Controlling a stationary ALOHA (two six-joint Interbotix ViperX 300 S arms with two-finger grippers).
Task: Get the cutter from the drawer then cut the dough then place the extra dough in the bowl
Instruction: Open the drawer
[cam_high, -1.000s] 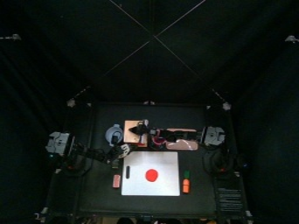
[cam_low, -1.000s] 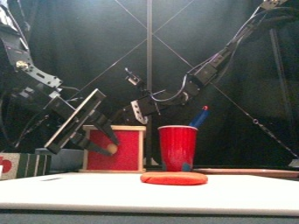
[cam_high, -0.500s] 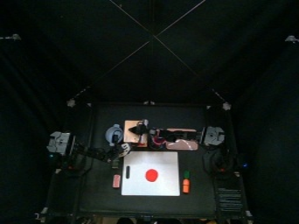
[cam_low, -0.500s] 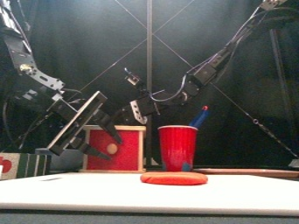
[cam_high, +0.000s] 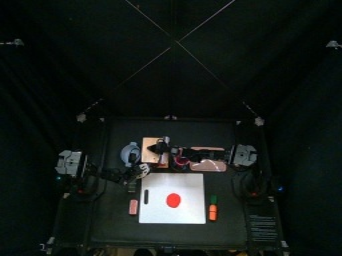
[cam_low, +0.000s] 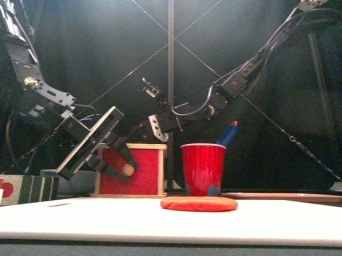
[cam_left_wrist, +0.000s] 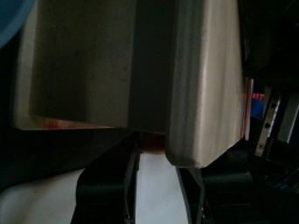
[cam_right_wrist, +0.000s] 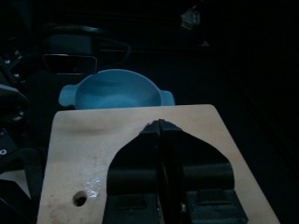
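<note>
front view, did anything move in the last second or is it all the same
The left gripper dipped slightly lower in front of the red drawer front, jaws open. It took hold of nothing. The right gripper stayed resting on top of the wooden box, and the dough, red cup and white board did not move.

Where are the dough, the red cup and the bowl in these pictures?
dough (cam_low: 199, 203), front view, middle of its near side.
red cup (cam_low: 203, 168), front view, middle of its outer wall.
bowl (cam_right_wrist: 117, 89), right wrist view, bare inside of its hollow.
</note>
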